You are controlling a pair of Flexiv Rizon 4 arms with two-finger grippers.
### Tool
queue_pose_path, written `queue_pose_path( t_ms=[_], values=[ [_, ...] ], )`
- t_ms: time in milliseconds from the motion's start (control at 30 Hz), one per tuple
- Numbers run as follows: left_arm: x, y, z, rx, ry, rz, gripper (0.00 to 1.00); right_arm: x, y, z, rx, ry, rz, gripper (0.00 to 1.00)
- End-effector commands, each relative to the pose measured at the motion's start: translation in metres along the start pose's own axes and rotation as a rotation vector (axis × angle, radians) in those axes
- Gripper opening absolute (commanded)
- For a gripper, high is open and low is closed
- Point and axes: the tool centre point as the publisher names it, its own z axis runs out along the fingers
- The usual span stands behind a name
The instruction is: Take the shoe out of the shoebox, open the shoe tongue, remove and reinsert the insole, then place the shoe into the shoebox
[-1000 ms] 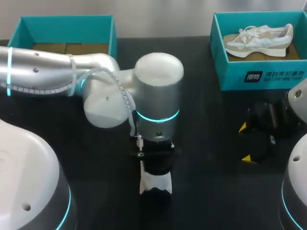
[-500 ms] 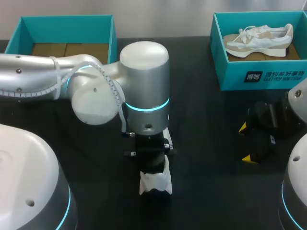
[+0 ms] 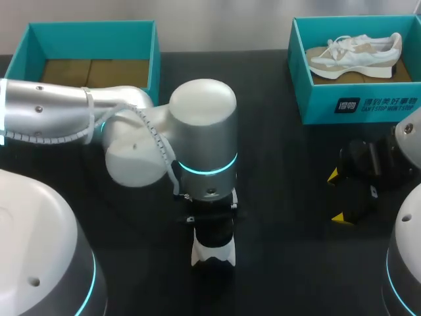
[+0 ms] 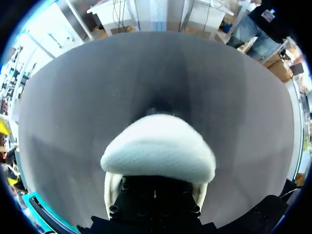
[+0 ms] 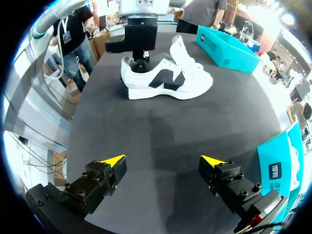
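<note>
A white shoe (image 5: pixel 168 80) with a dark side mark lies on the black table near its front middle. In the head view only its heel (image 3: pixel 212 253) shows below my left arm's wrist. My left gripper (image 5: pixel 140 63) comes straight down into the heel end and is shut inside the shoe's opening. In the left wrist view the rounded white heel (image 4: pixel 158 151) fills the space just ahead of that gripper (image 4: pixel 156 187), hiding the fingertips. My right gripper (image 3: pixel 335 196) hovers open at the right with nothing between its yellow tips; the shoe lies well ahead of it (image 5: pixel 163 161).
An open teal shoebox (image 3: pixel 154 52) with a brown floor stands at the back left. A second teal shoebox (image 3: pixel 358 105) at the back right holds another white shoe (image 3: pixel 355 56). Bare black tabletop lies between the boxes and around the shoe.
My left arm's wrist swung a little left and then back toward the front, with the gripper staying inside the heel. The shoe barely shifted. The right arm kept still.
</note>
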Motion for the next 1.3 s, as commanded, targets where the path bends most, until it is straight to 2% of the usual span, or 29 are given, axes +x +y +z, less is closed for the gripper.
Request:
queue_pose_path(
  t_ms=[33,167,300,433,600,767,900,1133,1300],
  values=[
    [0.011,0.009,-0.021,-0.075,-0.049,-0.017,0.0,0.002,0.0,0.0,0.001,-0.003,0.0,1.0],
    [0.01,0.008,-0.039,-0.087,-0.077,-0.021,0.0,0.002,0.0,0.0,0.001,-0.003,0.0,1.0],
    [0.007,0.003,-0.039,-0.046,-0.075,0.001,0.0,0.002,0.0,0.0,0.001,-0.003,0.0,1.0],
    [0.004,-0.006,-0.028,-0.03,-0.064,0.02,0.0,0.002,0.0,0.0,0.001,-0.003,0.0,1.0],
    [0.001,-0.006,-0.002,0.022,-0.028,0.03,0.0,0.002,0.0,0.0,0.001,-0.003,0.0,1.0],
    [-0.002,-0.004,0.008,0.006,0.008,0.049,0.0,0.002,0.0,0.0,0.001,-0.003,0.0,1.0],
    [-0.001,-0.002,-0.009,-0.005,-0.028,0.046,0.0,0.002,0.0,0.0,0.001,-0.003,0.0,1.0],
    [0.0,0.001,-0.05,-0.045,-0.092,0.052,0.0,0.002,0.0,0.0,0.001,-0.003,0.0,1.0],
    [-0.001,0.011,-0.064,-0.12,-0.099,0.05,0.0,0.002,0.0,0.0,0.001,-0.003,0.0,1.0]
  ],
)
